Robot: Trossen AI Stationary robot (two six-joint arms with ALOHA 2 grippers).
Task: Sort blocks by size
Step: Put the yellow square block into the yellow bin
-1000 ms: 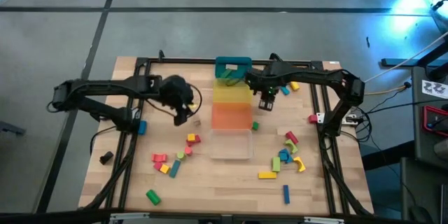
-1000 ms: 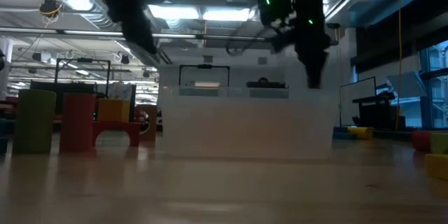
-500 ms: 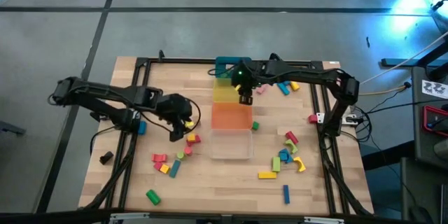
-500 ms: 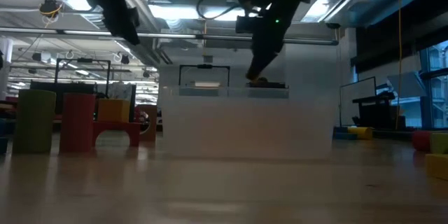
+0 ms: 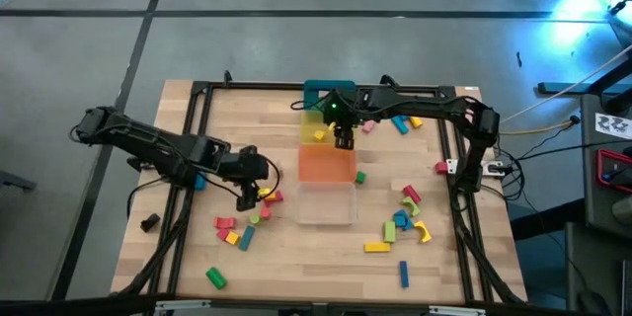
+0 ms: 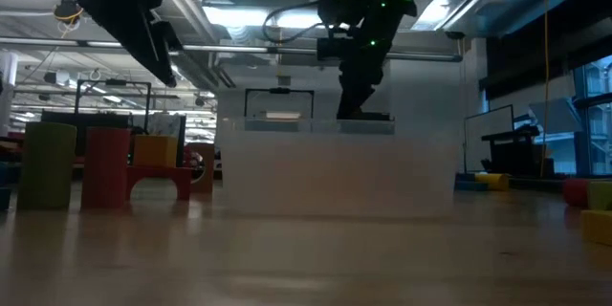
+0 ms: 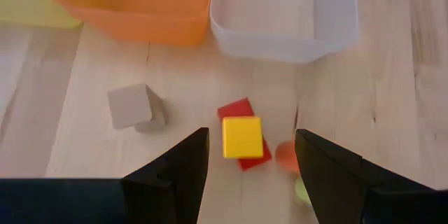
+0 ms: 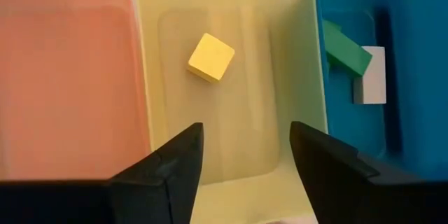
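My left gripper [image 5: 249,196] [image 7: 250,134] is open and hovers over the table left of the clear bin. A yellow cube [image 7: 242,136] lies on a red block [image 7: 246,143] between and below its fingers, untouched. A tan cube [image 7: 129,106] rests on the wood nearby. My right gripper [image 5: 343,138] [image 8: 245,129] is open and empty over the yellow bin [image 5: 321,128]. A yellow cube [image 8: 211,57] lies on that bin's floor. The teal bin [image 8: 350,14] holds a green bar [image 8: 344,51] and a white block [image 8: 369,75].
Teal, yellow, orange [image 5: 326,163] and clear [image 5: 326,203] bins stand in a row down the table's middle. Loose blocks lie at the near left [image 5: 235,232], right [image 5: 405,219] and far right [image 5: 400,121]. A green cylinder [image 5: 215,276] and blue bar [image 5: 403,273] lie near the front edge.
My right gripper has gone from the right of the bins toward the table's left and now hangs over the yellow bin, where a yellow cube now lies. My left gripper has gone toward the near edge and down, to the yellow cube on the red block.
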